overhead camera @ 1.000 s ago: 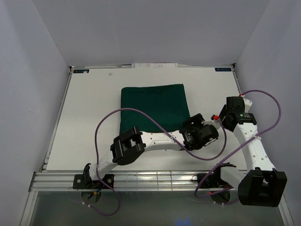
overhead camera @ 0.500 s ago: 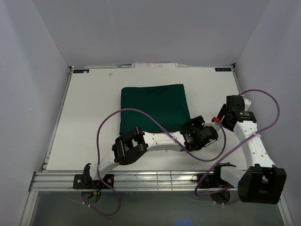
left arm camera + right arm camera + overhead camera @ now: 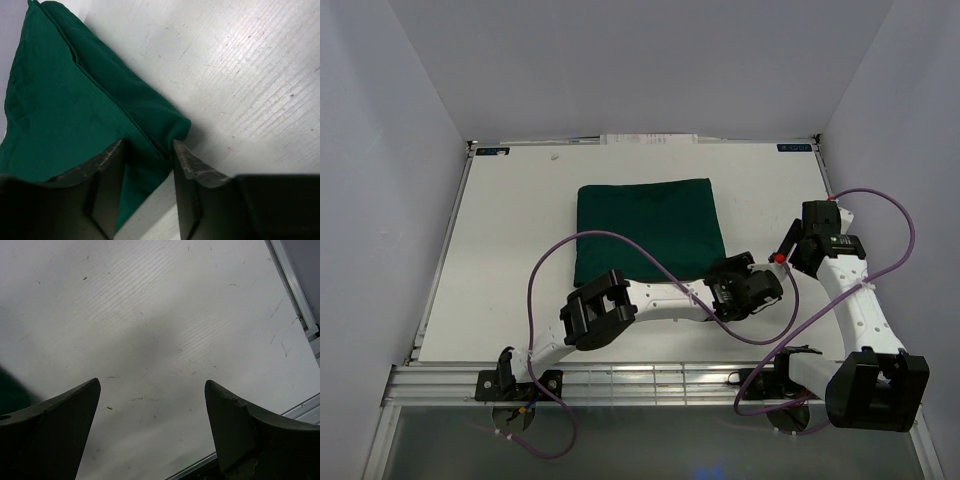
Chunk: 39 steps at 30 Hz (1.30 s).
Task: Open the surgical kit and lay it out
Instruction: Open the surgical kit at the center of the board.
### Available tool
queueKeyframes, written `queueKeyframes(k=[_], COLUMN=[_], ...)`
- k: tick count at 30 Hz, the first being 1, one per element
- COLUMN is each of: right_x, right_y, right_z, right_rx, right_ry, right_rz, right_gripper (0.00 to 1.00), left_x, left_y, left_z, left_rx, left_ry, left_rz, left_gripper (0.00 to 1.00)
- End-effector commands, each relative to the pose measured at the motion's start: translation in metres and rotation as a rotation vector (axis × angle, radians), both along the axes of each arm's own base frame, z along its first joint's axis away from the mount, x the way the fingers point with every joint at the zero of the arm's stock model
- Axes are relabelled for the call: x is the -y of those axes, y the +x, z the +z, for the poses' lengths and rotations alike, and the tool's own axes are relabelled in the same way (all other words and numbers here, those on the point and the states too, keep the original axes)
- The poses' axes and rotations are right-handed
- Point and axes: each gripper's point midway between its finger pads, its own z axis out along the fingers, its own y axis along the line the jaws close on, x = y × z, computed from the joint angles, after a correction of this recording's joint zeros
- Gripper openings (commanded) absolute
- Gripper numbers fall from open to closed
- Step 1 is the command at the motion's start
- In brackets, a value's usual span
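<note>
Starting from the left: the surgical kit (image 3: pixel 648 230) hasn't budged over the last second. It's still one folded dark green bundle in the middle of the table (image 3: pixel 500 250), nothing unwrapped.

What has changed is the left gripper (image 3: pixel 147 155). It has crept a touch toward me at the bundle's near right corner and its fingers (image 3: pixel 107 165) have been drawing in, so now they straddle the folded corner with cloth between them. I honestly can't tell if they're pinching it yet or just bracketing it (the wrist cam shows fabric filling the gap at the tips, but that's all). My read is that this is the first grab, so the opening is barely started.

Further right, the right gripper (image 3: pixel 152 410) hangs spread wide over bare table, holding nothing.

Orientation: the bundle lies flat with its edges roughly square to the table. It looks a bit longer left-to-right than front-to-back, so I'd call the long axis across the table. The seamed flap edge runs into the corner being grabbed.
</note>
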Motion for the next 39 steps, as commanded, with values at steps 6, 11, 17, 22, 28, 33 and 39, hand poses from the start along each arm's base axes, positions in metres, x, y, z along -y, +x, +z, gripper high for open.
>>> queueKeyframes(k=[6, 11, 17, 22, 28, 33, 39], right_x=[-0.002, -0.003, -0.006, -0.006, -0.006, -0.007, -0.008], right_y=[0.011, 0.013, 0.016, 0.018, 0.018, 0.017, 0.017], right_z=[0.016, 0.017, 0.018, 0.019, 0.019, 0.018, 0.016], right_rx=[0.058, 0.057, 0.057, 0.059, 0.057, 0.055, 0.051], right_ry=[0.021, 0.027, 0.035, 0.036, 0.038, 0.042, 0.045], right_rz=[-0.008, 0.0, 0.012, 0.018, 0.019, 0.02, 0.02], right_gripper=[0.9, 0.9, 0.9, 0.9, 0.9, 0.9, 0.9], left_x=[0.014, 0.02, 0.023, 0.026, 0.018, 0.017, 0.015], left_y=[0.005, 0.003, 0.001, 0.001, 0.007, 0.003, 0.003], left_z=[0.049, 0.057, 0.062, 0.074, 0.062, 0.053, 0.048], left_rx=[0.038, 0.029, 0.004, -0.004, -0.025, -0.066, -0.068], left_ry=[-0.085, -0.107, -0.119, -0.141, -0.132, -0.136, -0.12], left_rz=[-0.009, -0.027, -0.038, -0.046, -0.018, -0.017, -0.006], left_gripper=[0.37, 0.39, 0.45, 0.5, 0.5, 0.54, 0.54])
